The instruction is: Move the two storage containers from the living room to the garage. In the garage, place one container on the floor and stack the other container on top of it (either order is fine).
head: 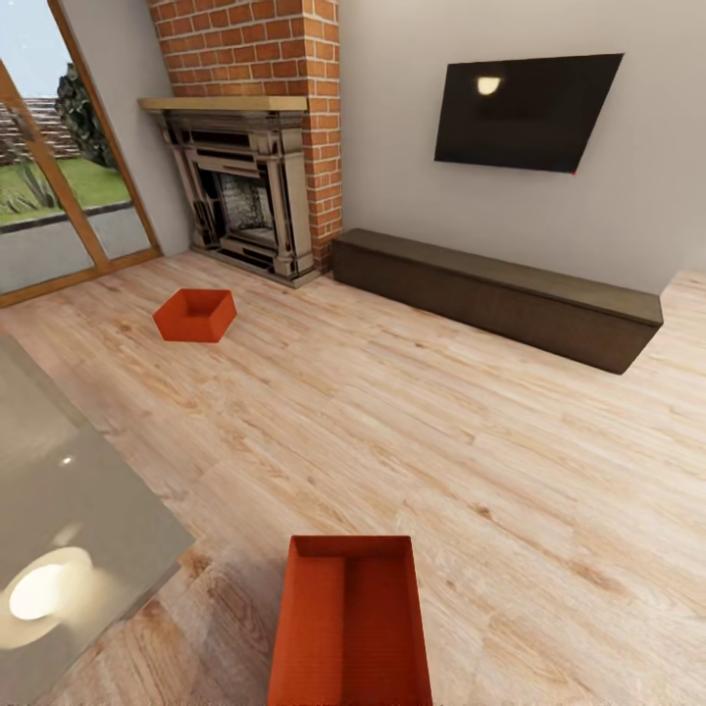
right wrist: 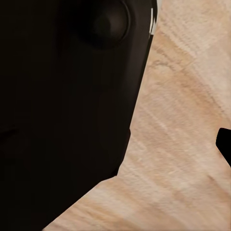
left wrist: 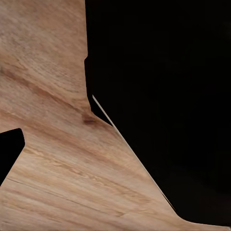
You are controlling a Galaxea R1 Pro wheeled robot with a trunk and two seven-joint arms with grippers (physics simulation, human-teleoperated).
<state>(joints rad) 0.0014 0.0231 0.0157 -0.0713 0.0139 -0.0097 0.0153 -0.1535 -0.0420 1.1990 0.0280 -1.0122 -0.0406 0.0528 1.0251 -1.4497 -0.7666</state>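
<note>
Currently, both storage containers sit in the living room, on the wood plank floor [head: 471, 441]; no transfer to the garage has begun. The near container [head: 350, 620] lies close in front of the robot. The far container [head: 195, 315] rests well beyond it, just before the brick fireplace [head: 257, 137]. The end effector is empty on either arm. Both carries and the stacking remain.
</note>
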